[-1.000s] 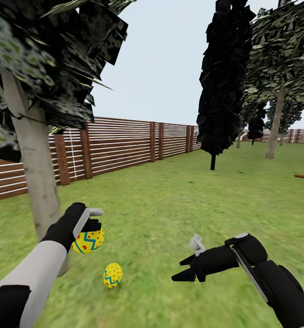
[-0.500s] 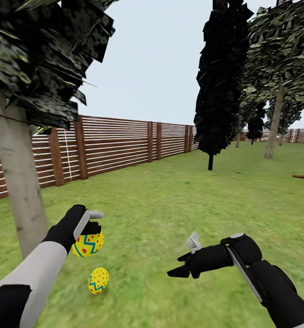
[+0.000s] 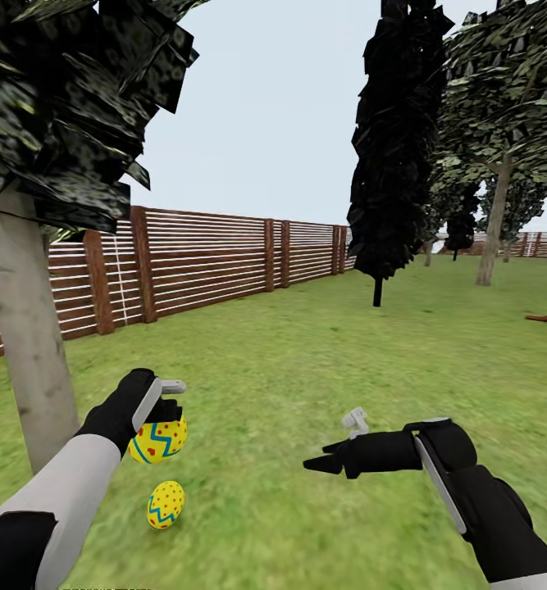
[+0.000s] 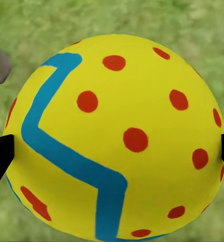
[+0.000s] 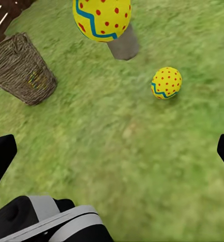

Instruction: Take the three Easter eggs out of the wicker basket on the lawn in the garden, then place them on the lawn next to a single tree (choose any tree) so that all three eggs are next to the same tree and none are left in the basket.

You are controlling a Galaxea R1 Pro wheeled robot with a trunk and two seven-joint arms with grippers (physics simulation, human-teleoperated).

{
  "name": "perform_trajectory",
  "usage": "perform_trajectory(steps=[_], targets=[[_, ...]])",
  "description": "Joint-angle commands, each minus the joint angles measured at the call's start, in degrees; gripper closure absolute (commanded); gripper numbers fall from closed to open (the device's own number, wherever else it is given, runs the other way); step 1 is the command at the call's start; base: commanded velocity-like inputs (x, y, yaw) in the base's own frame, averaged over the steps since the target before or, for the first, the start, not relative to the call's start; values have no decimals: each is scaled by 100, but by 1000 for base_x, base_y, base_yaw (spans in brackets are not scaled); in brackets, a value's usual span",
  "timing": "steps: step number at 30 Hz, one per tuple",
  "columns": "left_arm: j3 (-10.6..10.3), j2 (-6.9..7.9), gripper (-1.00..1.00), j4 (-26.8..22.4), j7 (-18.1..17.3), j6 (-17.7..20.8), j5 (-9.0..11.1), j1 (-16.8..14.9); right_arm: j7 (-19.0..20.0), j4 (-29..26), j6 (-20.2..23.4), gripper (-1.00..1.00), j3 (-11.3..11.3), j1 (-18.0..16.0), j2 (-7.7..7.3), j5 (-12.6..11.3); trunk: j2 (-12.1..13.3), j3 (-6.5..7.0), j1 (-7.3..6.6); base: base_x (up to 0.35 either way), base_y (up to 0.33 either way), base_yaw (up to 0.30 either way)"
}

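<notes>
The left gripper is clamping a bright yellow egg with red dots and a blue zigzag band, holding it in the air above the wide green lawn. In the left wrist view this held egg is sitting between two black fingertips, one pressing at each side, with blurred grass behind it.

A second yellow dotted egg is lying on the grass just below and slightly ahead of the held one, near the foot of a tree with a straight pale grey-beige trunk and dark speckled foliage. In the right wrist view that grounded egg is resting apart from the trunk base, while the held egg is hanging in front of the trunk.

The right gripper is hovering over bare grass with its jaws spread wide and nothing between them; its black fingertips are showing at opposite edges of the right wrist view.

A round tan-brown open-weave wicker basket is standing on the lawn, well apart from both eggs. Something yellowish may be showing through its weave, though it is too blurred to tell.

A brown horizontal-slat wooden fence is bounding the grass, and an all-black tree with a thin dark trunk is standing farther off.
</notes>
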Motion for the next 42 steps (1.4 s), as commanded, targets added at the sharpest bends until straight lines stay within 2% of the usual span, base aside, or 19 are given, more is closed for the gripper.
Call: perform_trajectory(steps=[1,13,18,23,26,28,29,32,34,37,42], targets=[[-29,5,100,-4,59,18,56,-4,5,-4,40,-100,9,-4,20,0,-3,-6,-1,0,-110,139],[-29,5,100,4,67,-95,50,-4,-12,-24,40,-100,42,-4,118,44,-3,-4,-1,0,-109,224],[-29,-2,100,3,67,-96,47,-4,-49,-48,40,-100,21,-4,360,58,-3,-6,-1,0,-256,266],[-29,-3,100,4,69,-96,47,-4,-30,-7,40,-100,26,-4,478,43,-3,-30,-1,0,-260,241],[-29,-3,100,3,74,-92,47,-4,-25,8,40,-100,41,-4,625,59,-3,-52,-1,0,-259,175],[-29,-3,100,4,75,-90,47,-4,-28,10,40,-100,44,-4,668,75,-3,-68,-1,0,-259,137],[-29,-3,100,4,76,-89,47,-4,-74,11,40,-100,47,-4,678,83,-3,-77,-1,0,-258,119],[-29,-3,100,4,76,-90,47,-4,-790,6,40,-100,61,-4,704,44,-3,-103,-1,0,-229,67],[-29,-3,100,4,76,-88,47,-4,-1049,6,40,-100,35,-4,756,8,-3,-121,-1,0,-104,22],[-28,-3,100,4,76,-87,48,-4,-1177,2,40,-100,16,-4,798,-15,-3,-144,-1,0,-32,44],[-26,-2,100,4,76,-89,48,-4,-1161,-7,-172,-100,-14,-4,786,-17,-3,-168,-1,0,-5,109]])
